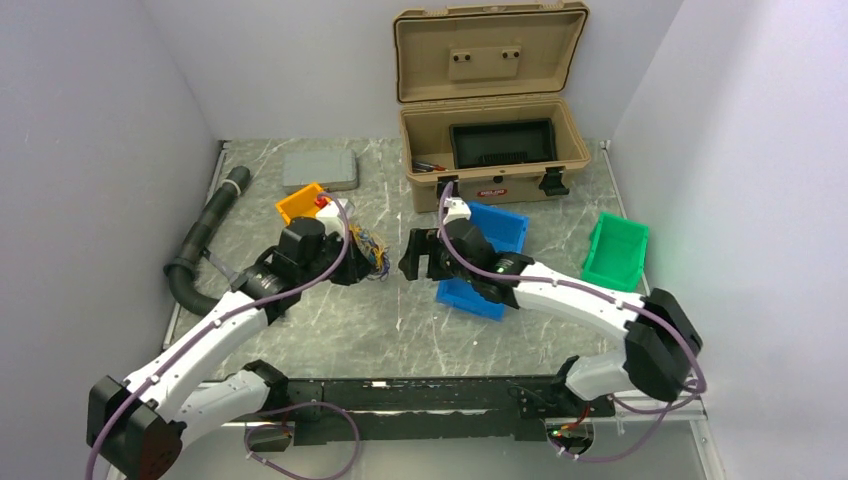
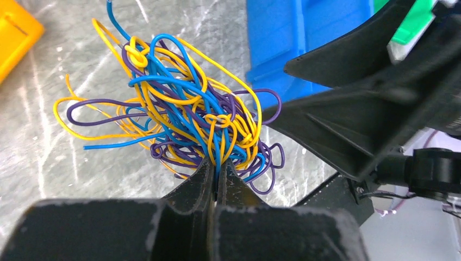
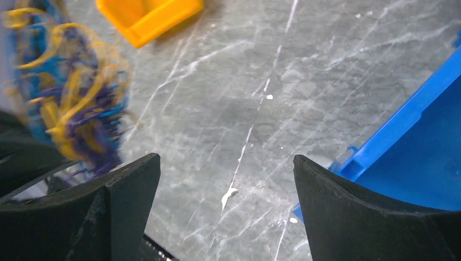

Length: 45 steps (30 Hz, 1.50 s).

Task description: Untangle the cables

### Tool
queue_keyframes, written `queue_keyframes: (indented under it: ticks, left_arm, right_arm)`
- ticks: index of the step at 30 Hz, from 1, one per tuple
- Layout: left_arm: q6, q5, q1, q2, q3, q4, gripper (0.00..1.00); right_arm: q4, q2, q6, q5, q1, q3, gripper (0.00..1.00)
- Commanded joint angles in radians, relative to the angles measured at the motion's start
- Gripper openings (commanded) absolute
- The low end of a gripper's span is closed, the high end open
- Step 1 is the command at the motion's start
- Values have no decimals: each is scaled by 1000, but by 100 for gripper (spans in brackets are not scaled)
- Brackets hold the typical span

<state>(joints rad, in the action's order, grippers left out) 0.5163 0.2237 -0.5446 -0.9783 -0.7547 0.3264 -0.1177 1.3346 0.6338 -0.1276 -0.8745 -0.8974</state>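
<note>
The cables (image 2: 190, 109) are a tangled bunch of thin blue, yellow and purple wires. My left gripper (image 2: 218, 173) is shut on the bunch's lower strands and holds it above the table; from above, the bunch (image 1: 372, 248) hangs at my left gripper (image 1: 352, 262). My right gripper (image 3: 225, 163) is open and empty, jaws wide apart over bare table. It (image 1: 415, 255) faces the bunch from the right, a short gap away. In the right wrist view the bunch (image 3: 70, 98) shows blurred at far left.
An orange bin (image 1: 300, 203) lies behind the left gripper. A blue bin sits under and behind the right arm, a green bin (image 1: 616, 250) at right. An open tan case (image 1: 490, 150) stands at the back; a black hose (image 1: 205, 235) at left.
</note>
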Motion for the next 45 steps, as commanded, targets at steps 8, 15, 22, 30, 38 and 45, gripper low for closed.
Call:
queue_keyframes:
  ticks: [8,15,22,30,38,45]
  left_arm:
    - [2,-103,2,21,32,58,0]
    - [-1,73,1,-32,81,-94,0]
    - [-8,252,1,-44,108,-239,0]
    - [7,374,1,-56,115,-318,0]
    - [-10,378,1,-48,85,-309,0]
    - [2,-48,12,-40,-10,28,18]
  right_arm:
    - [-171,148,205,-246,64,-90,98]
    - [-150,-6,77,-198,130,-13,98]
    - [270,-139,-112,367,131,172,88]
    - [407,-129,-137,640,87,183,87]
    - [425,-95,-120,602,80,169,35]
    - [239,-225,-92,218,81,200,0]
